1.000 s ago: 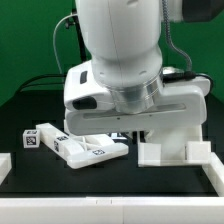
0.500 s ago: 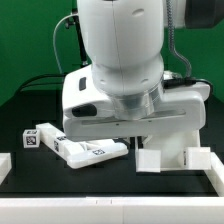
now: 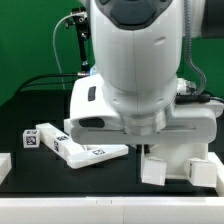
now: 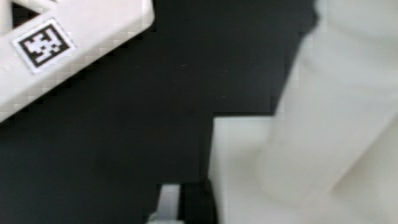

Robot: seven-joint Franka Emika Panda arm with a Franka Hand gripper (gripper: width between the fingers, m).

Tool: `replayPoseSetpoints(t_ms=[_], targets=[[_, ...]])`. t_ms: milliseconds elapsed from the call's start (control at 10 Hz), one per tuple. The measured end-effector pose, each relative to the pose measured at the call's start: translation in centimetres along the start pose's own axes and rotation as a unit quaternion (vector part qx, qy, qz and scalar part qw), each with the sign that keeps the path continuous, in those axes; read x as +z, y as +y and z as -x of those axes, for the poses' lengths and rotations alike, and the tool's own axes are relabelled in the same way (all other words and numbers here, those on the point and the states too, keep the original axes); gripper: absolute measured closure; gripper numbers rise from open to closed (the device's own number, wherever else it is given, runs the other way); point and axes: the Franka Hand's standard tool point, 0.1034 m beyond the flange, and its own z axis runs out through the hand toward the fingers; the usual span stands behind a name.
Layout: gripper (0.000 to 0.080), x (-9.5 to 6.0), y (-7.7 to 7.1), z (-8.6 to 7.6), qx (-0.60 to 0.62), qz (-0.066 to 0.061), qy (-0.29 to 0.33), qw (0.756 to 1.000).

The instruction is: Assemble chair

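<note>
Loose white chair parts with black-and-white tags lie at the exterior view's left: a small block [image 3: 32, 139] and a flat panel [image 3: 93, 152]. A blocky white chair structure [image 3: 176, 166] stands at the right, half covered by the arm [image 3: 140, 70]. The arm's body hides most of the gripper in that view. In the wrist view a blurred white chair part [image 4: 320, 140] fills one side very close. A tagged white panel [image 4: 54, 50] lies across the black table. Only a thin grey finger [image 4: 169, 203] shows beside the white part. The gripper is shut on the white structure's thin edge.
A white corner piece [image 3: 4, 166] sits at the table's front left edge. A stand with cables [image 3: 77, 45] rises behind the table. The table top [image 3: 60, 185] is black, against a green backdrop.
The arm has swung toward the exterior view's right and nearer the camera. The white structure under it has shifted forward and right with it. The loose parts at the left have not moved.
</note>
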Motion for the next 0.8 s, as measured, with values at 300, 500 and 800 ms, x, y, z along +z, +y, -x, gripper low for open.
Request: replayPoseSetpoints(t_ms=[300, 500, 800], targets=[[0.0769, 0.25, 0.37, 0.12, -0.045, 0.005, -0.016, 0.999], [0.0769, 0.73, 0.69, -0.28, -0.058, 0.003, -0.026, 0.998], [0.0769, 0.8, 0.7, -0.25, -0.051, 0.006, -0.027, 0.998]])
